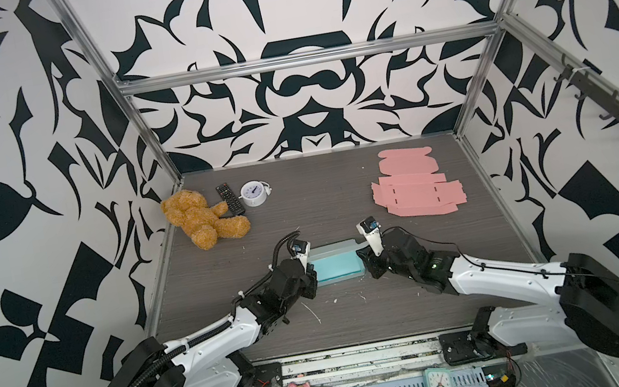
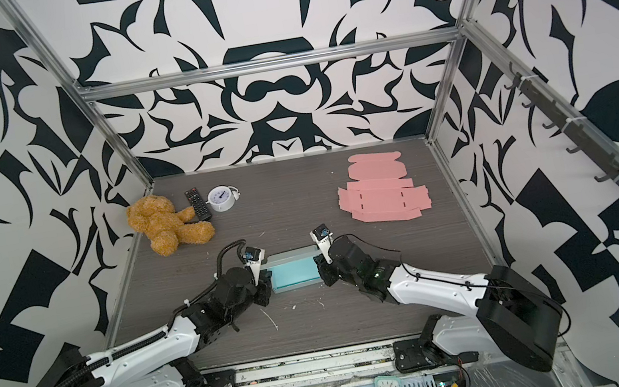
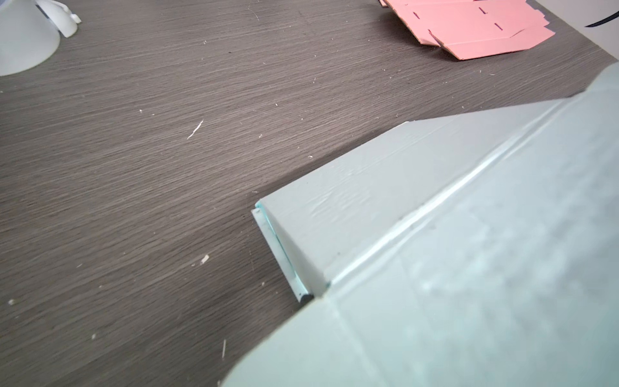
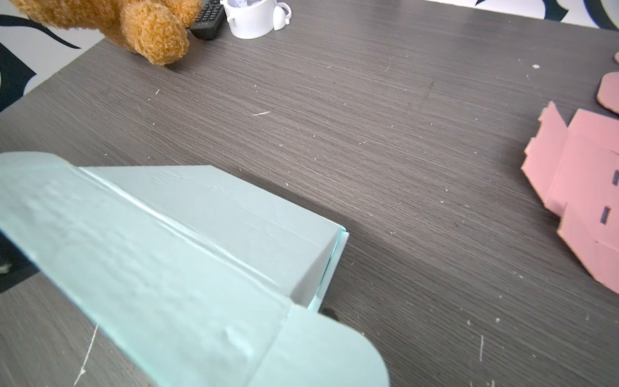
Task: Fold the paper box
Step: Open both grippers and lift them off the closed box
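Paper box [image 1: 337,266], mint-teal, sits on the table [image 1: 361,321] at centre-front, btw the two arms. It's partly formed: tray walls up, and both wrist views show a lid panel w/ a rounded ear flap unfolded.

Handling, my guess: thin card, v. light, semi-stiff along scored creases, floppy across panels. It dents easily (wrinkles already show) and prob. slides on the smooth table. Best held at the end walls or flap edges near creases, one end braced while the other folds.

Left claw [image 1: 310,278] is at the box's left end and right claw [image 1: 367,265] at its right end. The jaws are hidden under the wrists, so I can't tell if they're spread or pinching.

Writing: none on the box. Pink blanks [image 1: 416,190] are plain; remote [image 1: 229,198] and clock [image 1: 253,194] markings are too small to read.
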Action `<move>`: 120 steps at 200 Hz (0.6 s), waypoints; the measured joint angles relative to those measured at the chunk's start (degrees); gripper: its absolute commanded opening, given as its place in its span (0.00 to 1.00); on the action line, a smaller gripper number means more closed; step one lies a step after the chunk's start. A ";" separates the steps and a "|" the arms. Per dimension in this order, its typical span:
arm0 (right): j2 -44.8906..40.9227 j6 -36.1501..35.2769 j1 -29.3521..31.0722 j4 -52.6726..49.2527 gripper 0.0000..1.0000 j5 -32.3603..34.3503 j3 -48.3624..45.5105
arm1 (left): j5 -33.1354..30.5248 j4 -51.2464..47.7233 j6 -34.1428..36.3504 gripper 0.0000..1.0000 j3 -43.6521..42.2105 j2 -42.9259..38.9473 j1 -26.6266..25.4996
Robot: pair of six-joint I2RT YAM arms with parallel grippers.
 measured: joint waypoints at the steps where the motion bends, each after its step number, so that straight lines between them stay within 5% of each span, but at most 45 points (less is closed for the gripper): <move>1: -0.07 -0.09 0.00 0.00 0.35 0.00 -0.07 | 0.02 0.02 -0.09 0.16 -0.07 0.00 -0.04; 93: -5.27 0.74 0.02 -1.88 0.42 -0.22 -2.32 | 3.87 -8.31 -6.73 0.77 -2.58 -10.80 -0.50; 120: -8.11 1.99 0.02 -3.45 0.48 -0.17 -3.26 | 5.68 -15.10 -9.31 0.86 -1.36 -14.82 -0.52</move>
